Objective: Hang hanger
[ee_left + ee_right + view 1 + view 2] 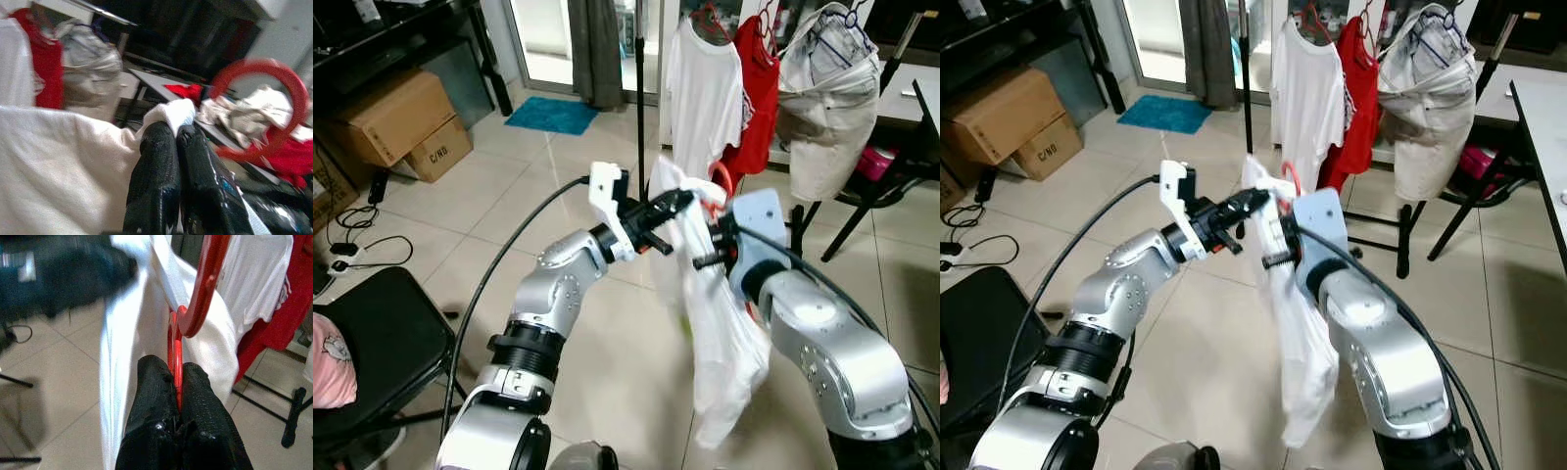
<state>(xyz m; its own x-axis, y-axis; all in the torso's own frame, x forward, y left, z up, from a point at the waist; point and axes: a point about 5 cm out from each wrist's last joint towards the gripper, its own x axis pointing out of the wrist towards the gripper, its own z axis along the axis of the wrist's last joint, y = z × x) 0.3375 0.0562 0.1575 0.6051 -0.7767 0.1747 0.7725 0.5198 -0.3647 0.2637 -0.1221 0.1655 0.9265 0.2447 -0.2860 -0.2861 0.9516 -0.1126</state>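
Hanger (pixel 175 345) — pinched in right hand (pixel 177 377) — carries shirt (pixel 724 343).

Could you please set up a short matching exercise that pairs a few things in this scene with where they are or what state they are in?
Things:
1. Red hanger
2. White garment
3. Red shirt
4. Cardboard boxes

States:
a. Hanging on the rack
b. Pinched by the right gripper
c. On the floor at the left
d. Held up by the left gripper, draping down

Pairs: 1-b, 2-d, 3-a, 4-c
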